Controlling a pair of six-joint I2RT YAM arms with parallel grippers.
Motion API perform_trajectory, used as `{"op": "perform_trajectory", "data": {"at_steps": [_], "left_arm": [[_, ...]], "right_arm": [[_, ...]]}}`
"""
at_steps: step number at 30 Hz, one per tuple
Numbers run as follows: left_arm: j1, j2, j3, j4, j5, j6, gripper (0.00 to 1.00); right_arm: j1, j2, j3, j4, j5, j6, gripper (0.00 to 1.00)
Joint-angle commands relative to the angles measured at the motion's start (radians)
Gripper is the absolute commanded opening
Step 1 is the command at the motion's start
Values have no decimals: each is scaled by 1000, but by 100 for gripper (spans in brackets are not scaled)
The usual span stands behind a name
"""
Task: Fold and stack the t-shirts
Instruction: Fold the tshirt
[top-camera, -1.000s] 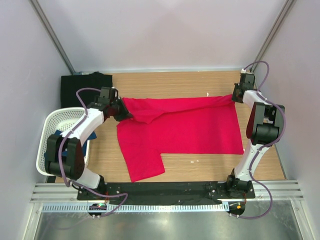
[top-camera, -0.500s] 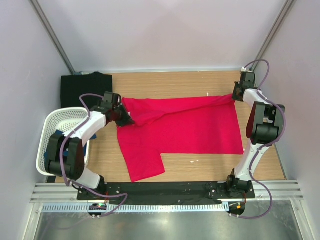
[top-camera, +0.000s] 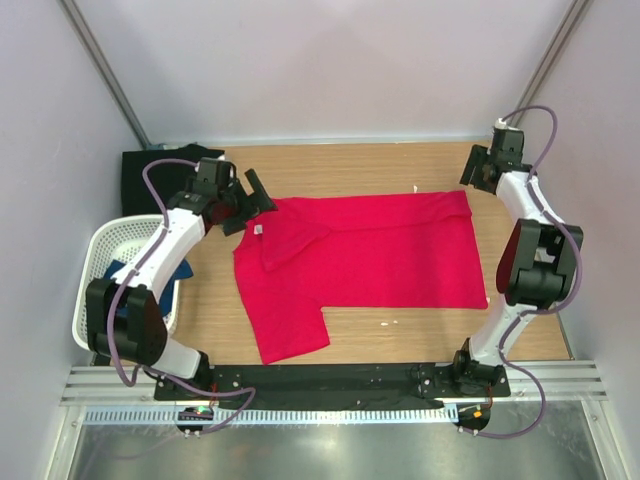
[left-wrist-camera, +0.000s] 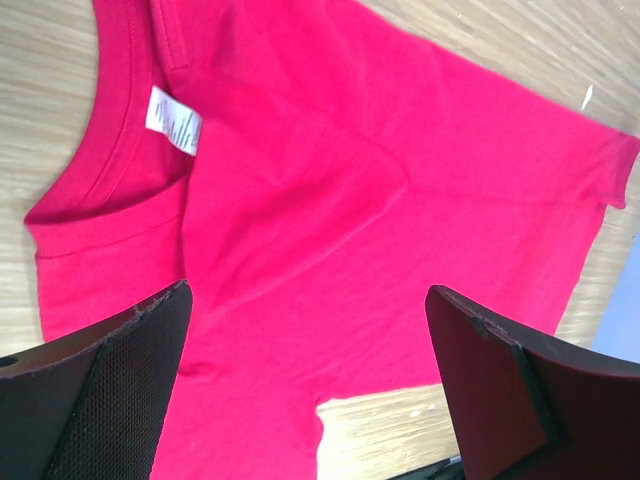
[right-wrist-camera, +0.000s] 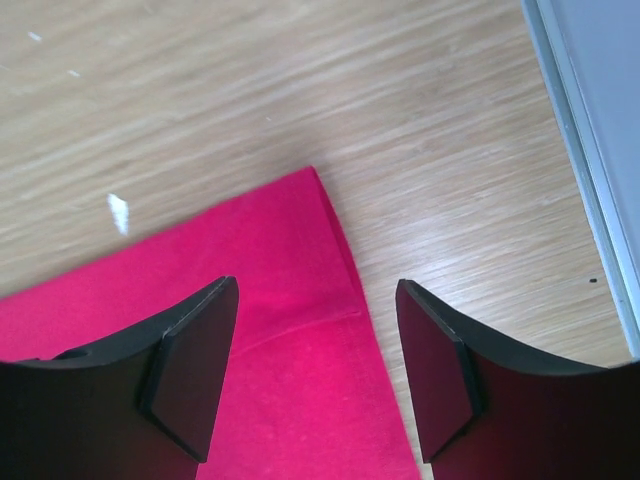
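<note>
The red t-shirt (top-camera: 370, 260) lies folded on the wooden table, its collar and white neck label (top-camera: 257, 230) at the left. In the left wrist view the label (left-wrist-camera: 173, 122) shows inside the collar. My left gripper (top-camera: 255, 208) hovers over the collar end, open and holding nothing (left-wrist-camera: 308, 300). My right gripper (top-camera: 472, 178) hangs over the shirt's far right corner (right-wrist-camera: 300, 250), also open and empty (right-wrist-camera: 316, 290). A black t-shirt (top-camera: 150, 170) lies at the far left corner. A dark blue t-shirt (top-camera: 172, 272) shows inside the basket.
A white mesh basket (top-camera: 100, 250) stands at the left edge of the table, beside the left arm. Bare wood (top-camera: 340, 165) runs behind the red shirt. A metal frame rail (right-wrist-camera: 580, 150) borders the table on the right.
Both grippers have opened and let go of the red shirt's far edge. The edge has dropped flat, the label now shows, and both grippers have drawn back from the cloth.
</note>
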Motion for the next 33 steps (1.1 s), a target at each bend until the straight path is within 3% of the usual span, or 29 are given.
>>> {"op": "perform_trajectory", "data": {"at_steps": [1, 6, 13, 22, 26, 33], "left_arm": [[-1, 58, 25, 25, -5, -4, 100], [3, 153, 33, 94, -18, -31, 99], [25, 218, 16, 141, -50, -33, 95], [63, 255, 19, 165, -38, -42, 93], [74, 274, 28, 210, -34, -41, 91], [86, 321, 45, 273, -23, -51, 77]], "right_arm": [[3, -86, -38, 71, -64, 88, 70], [13, -24, -71, 102, 31, 167, 59], [13, 41, -102, 142, 49, 237, 47], [13, 96, -163, 143, 69, 244, 18], [14, 99, -194, 160, 98, 231, 15], [13, 92, -193, 163, 95, 207, 11]]}}
